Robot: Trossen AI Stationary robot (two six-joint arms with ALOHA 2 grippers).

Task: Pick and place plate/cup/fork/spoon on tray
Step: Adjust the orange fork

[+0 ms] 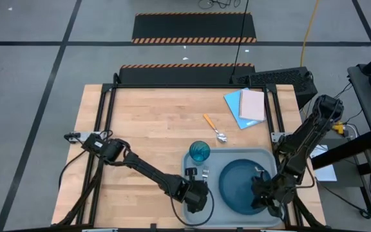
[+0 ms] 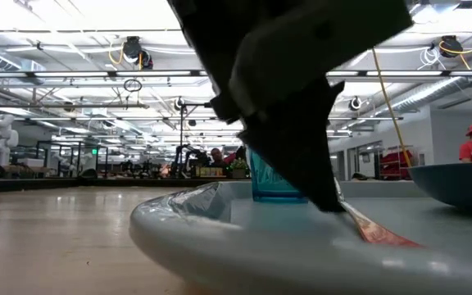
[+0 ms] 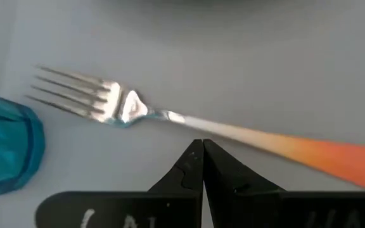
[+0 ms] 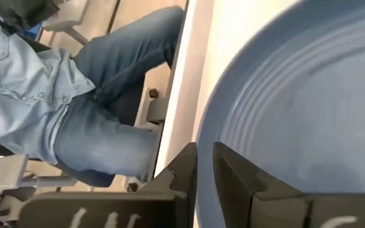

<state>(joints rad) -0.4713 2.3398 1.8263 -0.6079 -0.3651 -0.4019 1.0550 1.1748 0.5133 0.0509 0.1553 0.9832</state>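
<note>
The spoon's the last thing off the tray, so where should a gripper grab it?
Grip the spoon across its orange handle, coming straight down. It lies flat on the bare table, and the slim, straight handle suits a pinch better than the rounded bowl.

The fork has shiny metal tines and a matt orange handle, lying on the smooth matt tray beside the translucent glossy cup.

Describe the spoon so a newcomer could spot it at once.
Start at the grey-blue tray on the wooden table; just beyond its far rim, on bare wood, lies the spoon. Unlike the fork on the tray, it has a rounded bowl.
</note>
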